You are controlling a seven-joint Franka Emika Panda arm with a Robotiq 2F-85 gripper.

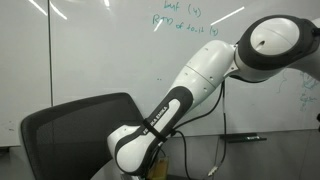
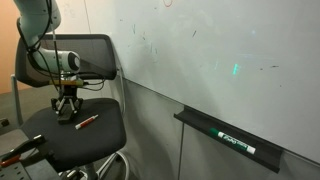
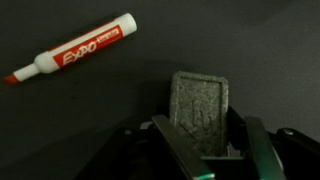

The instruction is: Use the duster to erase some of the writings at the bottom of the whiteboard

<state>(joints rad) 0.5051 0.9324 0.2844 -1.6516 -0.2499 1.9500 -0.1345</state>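
On the chair seat (image 2: 100, 140), the gripper (image 3: 205, 148) clasps the duster (image 3: 203, 105) across its long sides, which is probably light, felt-soft and slightly squashy.

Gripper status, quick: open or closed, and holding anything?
Gripper: closed on the grey duster, a jaw on either side of it; the red marker lies loose on the chair seat.

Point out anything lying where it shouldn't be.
A red-and-white Expo marker lies loose on the black office chair's seat, near the grey felt duster, instead of on the whiteboard's narrow dark ledge, where another marker sits.
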